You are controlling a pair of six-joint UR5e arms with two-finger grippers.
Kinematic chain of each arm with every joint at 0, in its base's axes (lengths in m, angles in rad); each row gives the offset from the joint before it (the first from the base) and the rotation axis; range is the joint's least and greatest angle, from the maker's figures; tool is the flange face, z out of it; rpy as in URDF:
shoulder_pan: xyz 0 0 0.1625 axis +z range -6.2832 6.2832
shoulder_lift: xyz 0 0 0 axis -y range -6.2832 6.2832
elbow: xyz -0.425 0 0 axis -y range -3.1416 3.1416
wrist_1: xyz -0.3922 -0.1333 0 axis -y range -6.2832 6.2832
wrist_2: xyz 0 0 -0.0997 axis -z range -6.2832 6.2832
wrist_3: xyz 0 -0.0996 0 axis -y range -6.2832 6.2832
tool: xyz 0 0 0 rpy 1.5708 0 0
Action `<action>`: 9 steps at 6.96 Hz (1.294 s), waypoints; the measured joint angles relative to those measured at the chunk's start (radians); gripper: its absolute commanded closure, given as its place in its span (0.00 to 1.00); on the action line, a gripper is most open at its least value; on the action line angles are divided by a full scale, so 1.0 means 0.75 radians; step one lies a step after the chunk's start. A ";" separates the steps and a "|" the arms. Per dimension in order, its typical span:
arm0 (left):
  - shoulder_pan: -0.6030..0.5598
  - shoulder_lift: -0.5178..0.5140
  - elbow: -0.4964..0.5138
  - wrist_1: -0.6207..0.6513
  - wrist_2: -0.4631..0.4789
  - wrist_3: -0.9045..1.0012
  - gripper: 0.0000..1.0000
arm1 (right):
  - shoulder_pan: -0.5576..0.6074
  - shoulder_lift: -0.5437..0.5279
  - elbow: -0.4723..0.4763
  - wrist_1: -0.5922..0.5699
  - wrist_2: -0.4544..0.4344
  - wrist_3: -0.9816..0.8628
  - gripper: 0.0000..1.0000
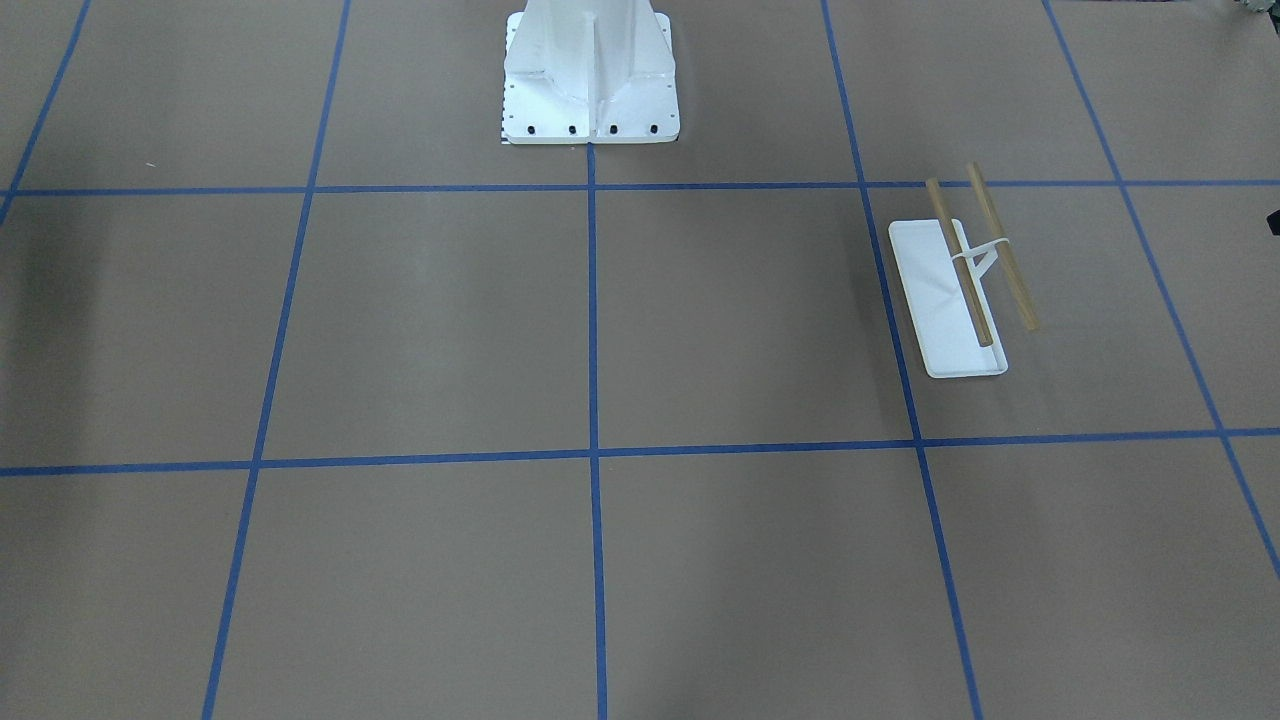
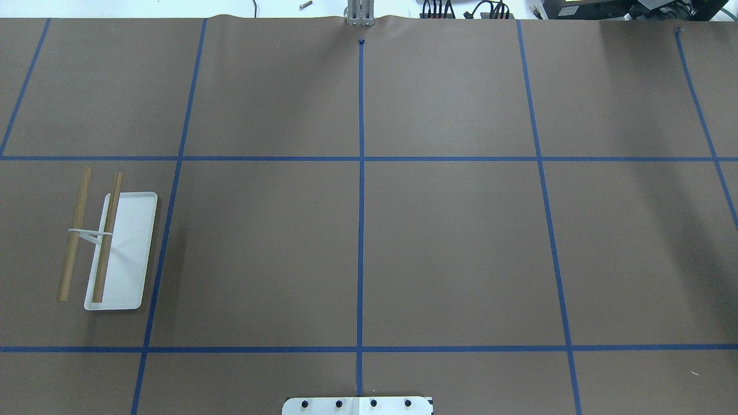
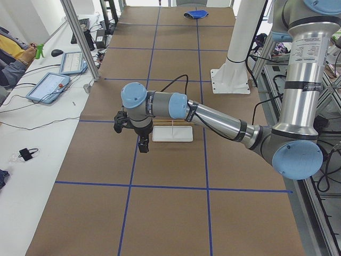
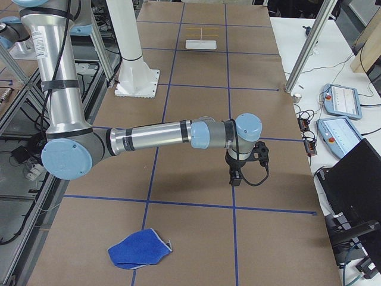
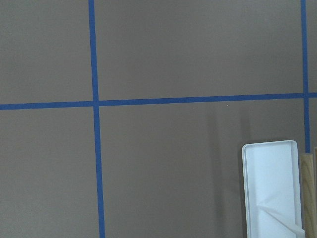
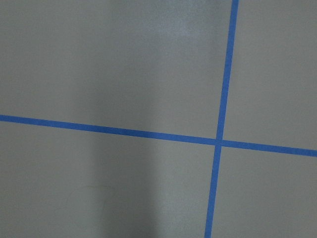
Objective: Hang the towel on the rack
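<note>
The rack (image 2: 130, 248) stands on the robot's left side of the table, a white tray base with two wooden rods; it also shows in the front view (image 1: 940, 310), left view (image 3: 172, 133), right view (image 4: 200, 44) and left wrist view (image 5: 270, 183). The blue towel (image 4: 140, 250) lies crumpled at the table's right end, also far off in the left view (image 3: 194, 14). My left gripper (image 3: 143, 144) hangs above the table just beside the rack. My right gripper (image 4: 235, 177) hangs above the table, well away from the towel. I cannot tell whether either is open or shut.
The white metal pedestal (image 1: 590, 80) with bolts stands at the robot's side of the table (image 2: 357, 406). Blue tape lines grid the brown table. Side benches hold tablets (image 3: 48, 86) and cables. A person (image 3: 10, 48) sits at the far left.
</note>
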 measured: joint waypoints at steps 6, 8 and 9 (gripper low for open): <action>0.012 0.061 -0.046 -0.003 -0.002 0.001 0.02 | -0.027 -0.093 0.095 0.024 0.056 -0.003 0.00; 0.012 0.061 -0.046 -0.004 -0.004 0.001 0.02 | -0.077 -0.115 0.176 0.028 -0.015 -0.001 0.00; 0.012 0.062 -0.045 -0.004 -0.004 0.002 0.02 | -0.103 -0.130 0.184 0.028 -0.029 -0.004 0.00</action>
